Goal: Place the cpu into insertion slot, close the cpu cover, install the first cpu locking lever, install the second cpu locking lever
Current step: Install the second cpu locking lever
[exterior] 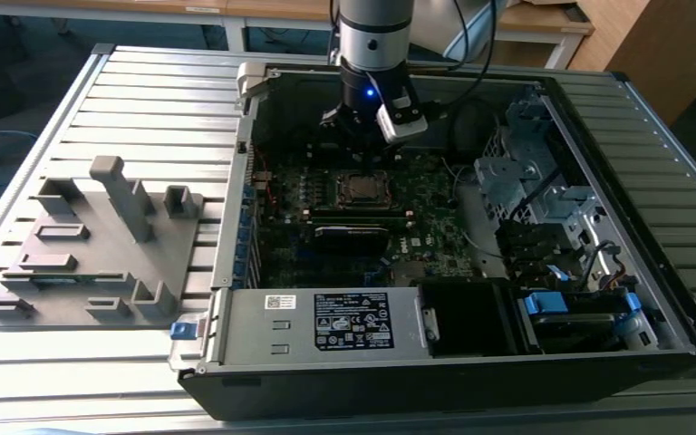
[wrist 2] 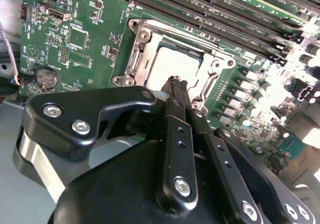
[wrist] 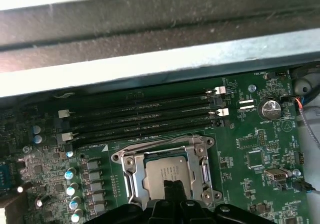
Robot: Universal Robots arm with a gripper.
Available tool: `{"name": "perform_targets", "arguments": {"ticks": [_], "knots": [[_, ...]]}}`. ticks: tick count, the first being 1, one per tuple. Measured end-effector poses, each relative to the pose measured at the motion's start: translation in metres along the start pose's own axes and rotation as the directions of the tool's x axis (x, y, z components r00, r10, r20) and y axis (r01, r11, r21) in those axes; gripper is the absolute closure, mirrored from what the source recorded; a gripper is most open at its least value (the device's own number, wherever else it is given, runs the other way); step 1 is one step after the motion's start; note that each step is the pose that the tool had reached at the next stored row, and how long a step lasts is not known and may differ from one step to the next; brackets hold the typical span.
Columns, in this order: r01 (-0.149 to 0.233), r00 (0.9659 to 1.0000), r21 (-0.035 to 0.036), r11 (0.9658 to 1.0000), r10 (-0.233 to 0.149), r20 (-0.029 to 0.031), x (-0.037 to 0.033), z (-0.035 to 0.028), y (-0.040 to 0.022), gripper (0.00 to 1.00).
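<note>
The arm is reaching straight down into the open computer case (exterior: 590,299), its wrist standing upright over the far half of the motherboard (exterior: 427,245), with the gripper (exterior: 362,156) pointing down just beyond the far edge of the insertion slot (exterior: 364,188) in the exterior view. In the second wrist view the gripper (wrist 2: 176,82) is showing its two slim black fingers (wrist 2: 172,134) pressed together with no gap between them and nothing held, their tips hanging at the edge of the socket, right over the metal frame. The first wrist view is showing the same closed tips (wrist: 172,186) poised at the near edge of the cpu (wrist: 167,175). The cpu (wrist 2: 172,63) is lying flat inside the insertion slot (wrist 2: 145,33), its dull silver top showing through the window of the cpu cover (wrist 2: 212,71), which is lying down over it as a silver frame around the chip; the cpu cover (wrist: 202,166) is sitting level on the socket in the first wrist view as well. Whether the fingertips are touching the cover or hovering just above it cannot be told. Long black memory slots (wrist: 142,116) are running alongside the socket, between it and the case wall. On the bench (exterior: 142,91), towards the exterior view's left, a grey fixture tray (exterior: 94,254) is sitting well apart from the case.
</note>
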State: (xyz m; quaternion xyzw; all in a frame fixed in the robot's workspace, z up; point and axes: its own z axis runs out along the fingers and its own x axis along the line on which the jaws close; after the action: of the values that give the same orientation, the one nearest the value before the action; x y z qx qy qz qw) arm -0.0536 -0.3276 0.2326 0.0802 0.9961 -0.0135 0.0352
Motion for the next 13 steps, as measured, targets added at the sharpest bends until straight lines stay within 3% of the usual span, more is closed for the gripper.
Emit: {"name": "perform_targets", "arguments": {"ticks": [8, 13], "knots": [[0.0, 1.0, -0.0012, 1.0, 0.0, -0.0032, -0.001, -0.0129, -0.0003, 0.9], [0.0, 1.0, -0.0018, 1.0, 0.0, -0.0032, -0.0011, -0.0146, -0.0003, 0.9]]}}
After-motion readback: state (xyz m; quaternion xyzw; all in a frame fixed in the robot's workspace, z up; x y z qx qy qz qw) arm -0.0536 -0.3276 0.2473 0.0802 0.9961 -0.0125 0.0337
